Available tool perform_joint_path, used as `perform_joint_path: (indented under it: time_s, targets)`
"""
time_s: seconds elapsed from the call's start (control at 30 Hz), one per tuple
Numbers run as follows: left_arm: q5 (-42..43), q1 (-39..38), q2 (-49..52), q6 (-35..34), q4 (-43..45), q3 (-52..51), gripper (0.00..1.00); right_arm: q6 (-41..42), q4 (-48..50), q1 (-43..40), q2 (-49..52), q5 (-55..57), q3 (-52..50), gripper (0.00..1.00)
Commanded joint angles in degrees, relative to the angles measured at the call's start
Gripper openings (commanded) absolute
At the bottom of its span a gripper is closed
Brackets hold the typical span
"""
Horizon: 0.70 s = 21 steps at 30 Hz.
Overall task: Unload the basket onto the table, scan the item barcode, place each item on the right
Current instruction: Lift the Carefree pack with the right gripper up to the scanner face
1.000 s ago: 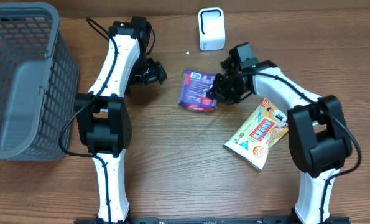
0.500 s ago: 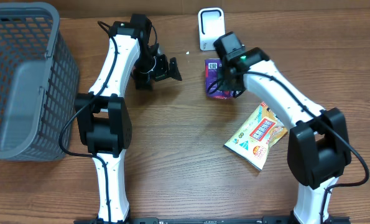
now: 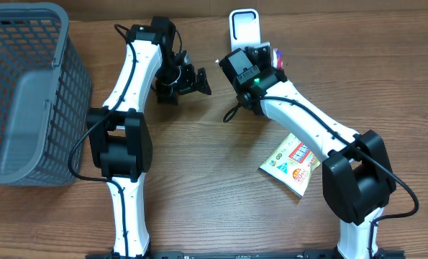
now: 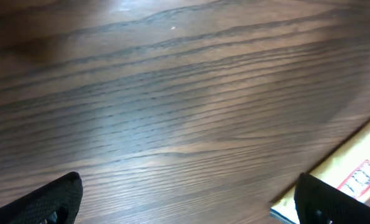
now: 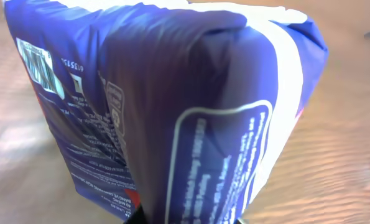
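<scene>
- A brown wooden table (image 3: 221, 187) lies under the left gripper (image 3: 197, 80) and spreads wide on every side of it.
- Its dark grain runs in long streaks from the left gripper's side across to the right gripper (image 3: 270, 57).
- Soft light leaves a pale sheen on the wood directly below the left gripper.
- A tiny white speck (image 4: 173, 27) sits on the wood ahead of that gripper.
</scene>
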Motion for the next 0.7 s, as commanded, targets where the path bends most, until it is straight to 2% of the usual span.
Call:
perform_joint_path:
  time_s: [0.0, 0.27, 0.37, 0.43, 0.5, 0.6, 0.67]
  targets:
    - [-4.11, -0.11, -0.22, -2.60, -0.48, -0.24, 1.00, -7.08, 4.42, -0.02, -2.23, 9.88, 1.38, 0.08]
    - [-6.47, -0.07, -0.22, -4.48, -0.57, -0.24, 1.00, -26.10, 25.22, -0.13, -2.16, 9.68, 1.38, 0.04]
    - [-7.10, -0.07, -0.22, -4.46, -0.85, -0.24, 1.00, -35.74, 31.17, -0.57, -1.95, 5.64, 1.36, 0.04]
    - [-7.10, -0.07, -0.22, -4.46, -1.20, -0.24, 1.00, -38.53, 31.67, -0.96, -1.95, 4.50, 1.36, 0.07]
    - [-7.10, -0.07, -0.22, -4.46, -1.60, -0.24, 1.00, -37.77, 29.73, -1.22, -1.97, 4.66, 1.36, 0.07]
    - [-7.13, -0.07, -0.22, -4.46, -1.53, -0.24, 1.00, -33.46, 23.26, -0.90, -1.97, 3.02, 1.36, 0.04]
    - [-7.13, 0.17, -0.22, -4.50, -1.42, -0.24, 1.00, -31.50, 16.96, -0.26, -1.97, -3.02, 1.36, 0.04]
